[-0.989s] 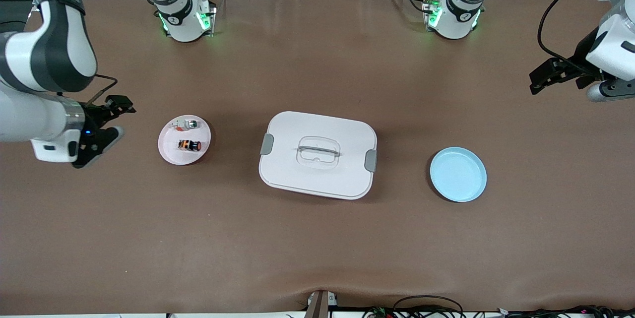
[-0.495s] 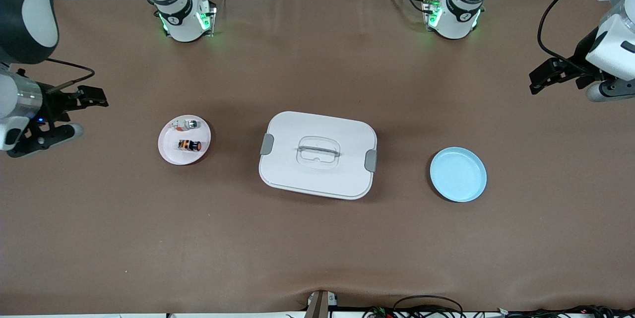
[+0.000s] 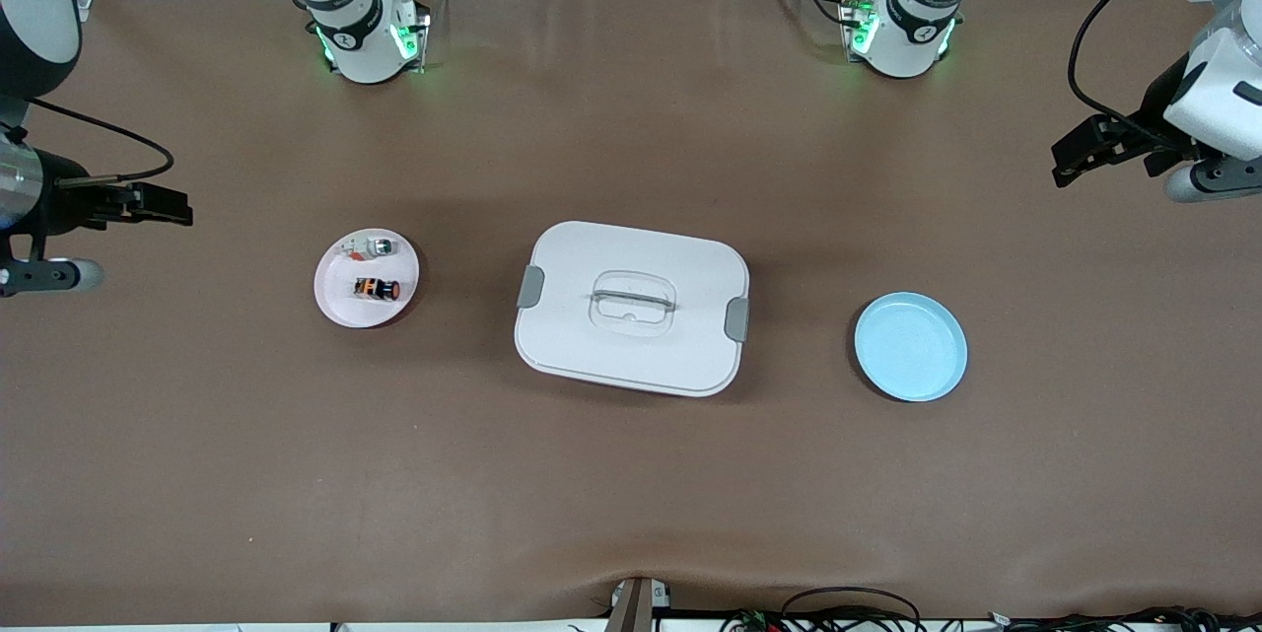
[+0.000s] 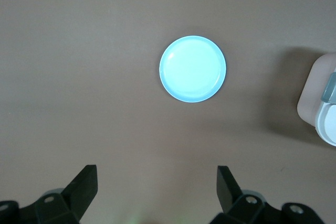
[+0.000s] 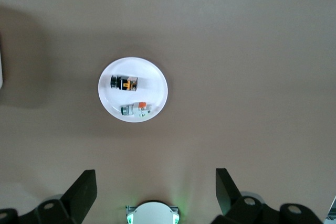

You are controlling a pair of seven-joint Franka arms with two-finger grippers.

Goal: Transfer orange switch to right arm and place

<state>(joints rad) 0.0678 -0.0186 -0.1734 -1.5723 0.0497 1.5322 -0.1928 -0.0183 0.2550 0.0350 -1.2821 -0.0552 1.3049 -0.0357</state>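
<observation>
Orange switch [image 3: 376,289], a tiny stubby black push-button part with an orange band, lies on its side on the small round pale pink plate [image 3: 340,308] toward the right arm's end of the brown desk [image 3: 631,494]. Just beside it on the same plate, farther from the front camera: a small white-and-clear part with green and red bits [image 3: 373,245].

Right tool [image 3: 163,205] hangs over bare desk at that end, well apart from the plate, fingers spread, nothing in them. Left tool [image 3: 1077,154] hangs over the desk at the left arm's end, fingers spread wide, empty; round light blue plate [image 3: 910,347] lies near it. White rectangular lidded box with grey clips [image 3: 631,308] sits between the two plates.

Risks, as judgement:
- Two small parts close together; a descending tool could nudge or pick the wrong one.
- Switch lies on its side and is rounded; may roll or squirt out of the pinch.
- Light plate may slide if a finger catches its rim.
- Handover in the air of so small a part: little surface for a second grip, drop likely.
</observation>
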